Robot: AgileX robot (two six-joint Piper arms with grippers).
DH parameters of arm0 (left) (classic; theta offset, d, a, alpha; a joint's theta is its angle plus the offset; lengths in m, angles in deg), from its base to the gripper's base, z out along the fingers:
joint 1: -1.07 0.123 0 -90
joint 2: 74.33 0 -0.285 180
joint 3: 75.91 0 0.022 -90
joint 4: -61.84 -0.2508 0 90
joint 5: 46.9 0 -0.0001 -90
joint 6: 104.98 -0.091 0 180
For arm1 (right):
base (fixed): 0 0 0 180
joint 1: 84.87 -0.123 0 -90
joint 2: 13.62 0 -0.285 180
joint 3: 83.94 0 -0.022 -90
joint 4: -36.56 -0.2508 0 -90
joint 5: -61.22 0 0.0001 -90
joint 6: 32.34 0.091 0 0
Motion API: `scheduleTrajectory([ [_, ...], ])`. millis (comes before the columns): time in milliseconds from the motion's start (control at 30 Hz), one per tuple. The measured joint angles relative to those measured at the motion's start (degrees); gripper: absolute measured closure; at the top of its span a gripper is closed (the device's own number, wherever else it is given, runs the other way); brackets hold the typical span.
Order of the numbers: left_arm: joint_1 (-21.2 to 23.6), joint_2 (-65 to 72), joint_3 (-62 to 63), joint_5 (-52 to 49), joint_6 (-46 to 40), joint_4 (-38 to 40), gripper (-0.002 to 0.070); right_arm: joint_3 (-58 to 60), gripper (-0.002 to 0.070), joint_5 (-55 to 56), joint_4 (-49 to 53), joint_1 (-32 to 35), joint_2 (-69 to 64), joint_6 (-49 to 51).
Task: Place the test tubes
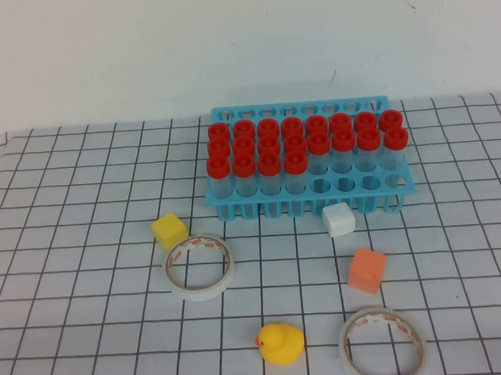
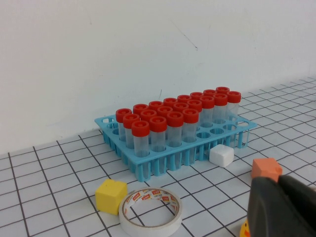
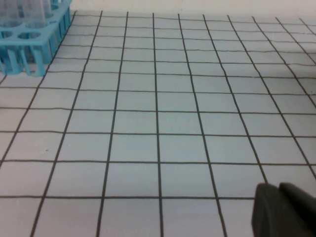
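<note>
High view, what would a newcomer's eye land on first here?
The blue rack at the far middle of the table, mostly filled with red-capped test tubes, grabs attention first. Next comes the yellow duck at the near edge. The left end effector sits shut by the near-left corner; the right end effector, also shut, is out of this view.

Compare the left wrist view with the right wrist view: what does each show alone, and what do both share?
Left wrist only: red tube caps, yellow cube, tape roll, white cube, orange cube, and the shut left pincer close to the camera. Right wrist only: the shut right pincer over checked cloth, away from the blue rack. Both: the blue rack and checked cloth.
</note>
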Motion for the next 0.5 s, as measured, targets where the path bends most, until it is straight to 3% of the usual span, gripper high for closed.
scheduleTrajectory([
  [500, 0.00, 0.00, 0.00, 0.00, 0.00, 0.00, 0.0676, -0.13, 0.0678, -0.32, 0.90, 0.00, 0.00, 1.22],
])
